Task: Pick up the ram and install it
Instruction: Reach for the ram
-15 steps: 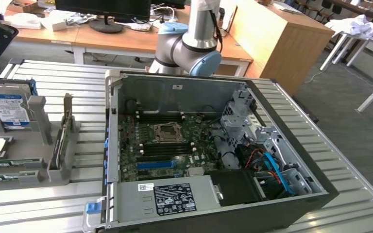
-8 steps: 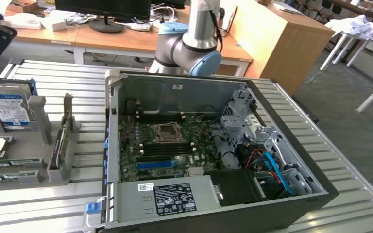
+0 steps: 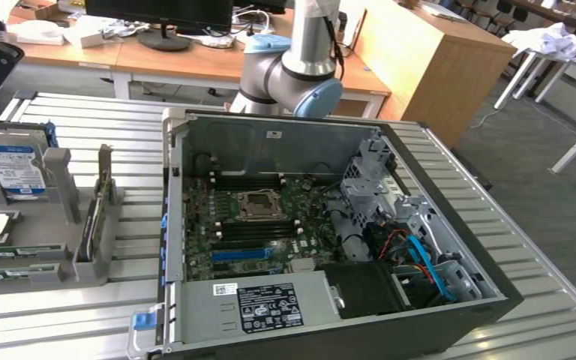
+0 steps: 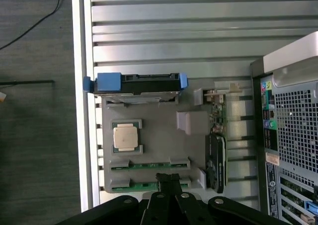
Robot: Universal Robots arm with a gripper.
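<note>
- You had the gripper (image 4: 169, 178) over the grey tray (image 4: 164, 145), nearest the ram (image 4: 149, 166); aperture: shut, holding nothing.
- Judged: you needed it centred on the stick, square to its length.

The arm (image 3: 316, 34), top centre of the exterior view, was silver-grey tube with pale blue joint caps; the hand (image 4: 169, 180) was black, with small round screws.

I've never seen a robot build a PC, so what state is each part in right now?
Computer case: open, side panel off.
Ram sticks: lying in the grey holder, not installed.
Hard drive: standing upright in the holder.
Processor chip: seated in a holder pocket.
Motherboard ram slots: empty.
</note>
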